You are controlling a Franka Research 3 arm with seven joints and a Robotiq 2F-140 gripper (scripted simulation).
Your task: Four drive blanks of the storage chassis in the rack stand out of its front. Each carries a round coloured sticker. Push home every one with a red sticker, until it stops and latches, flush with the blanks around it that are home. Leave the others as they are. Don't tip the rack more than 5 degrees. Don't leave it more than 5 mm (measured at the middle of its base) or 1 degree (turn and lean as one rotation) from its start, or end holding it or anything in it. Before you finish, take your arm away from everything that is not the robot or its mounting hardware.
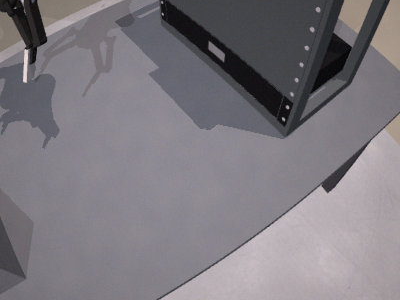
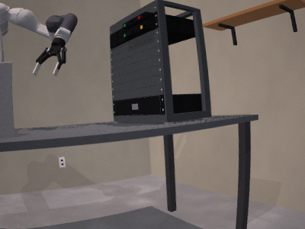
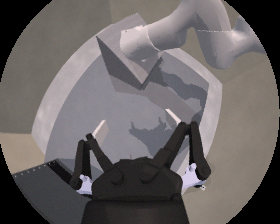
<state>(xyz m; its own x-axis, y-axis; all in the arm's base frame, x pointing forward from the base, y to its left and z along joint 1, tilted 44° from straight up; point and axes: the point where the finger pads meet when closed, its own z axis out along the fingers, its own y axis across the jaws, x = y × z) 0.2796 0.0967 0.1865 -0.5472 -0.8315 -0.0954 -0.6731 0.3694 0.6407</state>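
Note:
The dark rack [image 2: 160, 61] [image 1: 260, 25] stands on the grey table [image 2: 114, 133] [image 1: 150, 180]. Near its top front, in the exterior view, sit four coloured stickers: a red sticker [image 2: 139, 17], a yellow sticker [image 2: 141, 27], a green sticker [image 2: 124, 25] and a second green sticker [image 2: 124, 35]. How far each blank stands out is too small to tell. My gripper [image 2: 46, 66] [image 3: 135, 120] is open and empty. It hangs in the air far left of the rack, well above the table. In the top view only one finger [image 1: 27, 65] shows, at the top left.
A grey pedestal [image 2: 5, 99] carries the arm's base at the table's left end. A black panel with a small label [image 1: 216, 50] [image 2: 134, 107] fills the rack's bottom. A wooden shelf [image 2: 255, 11] hangs on the wall to the right. The table's curved edge [image 1: 280, 215] runs along the front.

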